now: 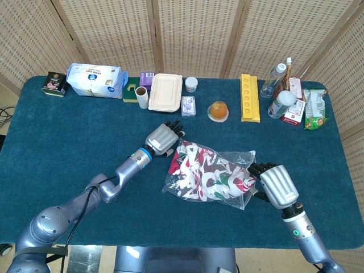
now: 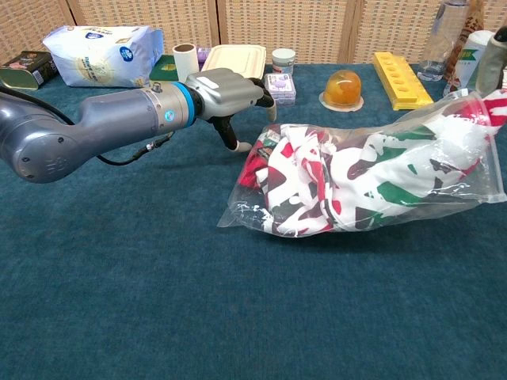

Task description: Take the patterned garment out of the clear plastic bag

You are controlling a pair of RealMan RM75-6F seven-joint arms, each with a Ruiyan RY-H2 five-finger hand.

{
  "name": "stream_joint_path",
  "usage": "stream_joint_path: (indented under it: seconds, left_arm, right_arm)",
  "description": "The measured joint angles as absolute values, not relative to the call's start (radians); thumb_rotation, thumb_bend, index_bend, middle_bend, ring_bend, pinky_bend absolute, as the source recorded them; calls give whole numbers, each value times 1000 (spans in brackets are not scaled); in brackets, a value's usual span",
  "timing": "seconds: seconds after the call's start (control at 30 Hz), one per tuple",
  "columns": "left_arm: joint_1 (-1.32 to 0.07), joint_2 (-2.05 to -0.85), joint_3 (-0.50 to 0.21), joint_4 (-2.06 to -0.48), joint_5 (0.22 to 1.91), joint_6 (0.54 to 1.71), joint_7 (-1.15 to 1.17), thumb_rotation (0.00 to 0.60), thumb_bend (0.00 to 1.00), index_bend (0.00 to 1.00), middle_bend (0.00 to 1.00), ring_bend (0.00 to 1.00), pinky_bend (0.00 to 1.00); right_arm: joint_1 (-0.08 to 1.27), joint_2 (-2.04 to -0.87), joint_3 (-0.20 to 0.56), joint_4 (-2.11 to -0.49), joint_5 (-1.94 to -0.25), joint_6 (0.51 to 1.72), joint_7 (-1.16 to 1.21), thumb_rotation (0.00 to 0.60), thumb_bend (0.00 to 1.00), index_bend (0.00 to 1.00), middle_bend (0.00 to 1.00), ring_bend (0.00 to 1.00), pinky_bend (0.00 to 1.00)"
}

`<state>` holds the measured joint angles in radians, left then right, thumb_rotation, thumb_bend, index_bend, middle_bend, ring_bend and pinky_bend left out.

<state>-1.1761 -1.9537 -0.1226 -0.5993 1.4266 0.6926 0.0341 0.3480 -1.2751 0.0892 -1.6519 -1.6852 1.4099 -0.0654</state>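
Head view shows me the crumpled red, green and white patterned garment (image 1: 205,173) inside the crinkly clear plastic bag (image 1: 242,161), mid-desk on blue felt. My right hand (image 1: 274,185) pinches the garment at the bag's right end; chest view crops that hand out. My left hand (image 2: 226,91), fingers spread and holding nothing, hovers at the bag's far-left end. No label reads clearly.

The robot's left arm reaches from the seven o'clock corner toward one o'clock, its silver five-finger left hand (image 1: 162,138) (image 2: 228,89) back-up, dark fingers (image 1: 176,128) spread apart and empty, thumb angled down. The right arm enters from five o'clock; its silver right hand (image 1: 276,185), knuckles up, has its fingers curled toward nine o'clock, pinching the garment at the clear plastic bag's (image 1: 242,196) edge.
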Motion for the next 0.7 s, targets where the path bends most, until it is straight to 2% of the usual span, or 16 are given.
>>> stream_joint_path:
  seconds: [0.3,0.5,0.7]
  left_arm:
    - [-1213,-2017,-134,-510,1426,655,-38,600,420,351,162,48,208]
    - [-1220,-2031,-123,-484,1443,647,-83,600,502,442,162,48,208]
    - [-1213,-2032,-109,-478,1458,661,-106,600,511,482,162,48,208]
  right_arm:
    - [348,-1274,90,-1645,-1674,1409,-61,600,556,752,553,648,660]
    - [347,-1272,88,-1644,-1668,1408,-60,600,556,752,553,648,660]
    - [347,-1271,88,-1645,-1667,1409,-57,600,556,753,553,648,660]
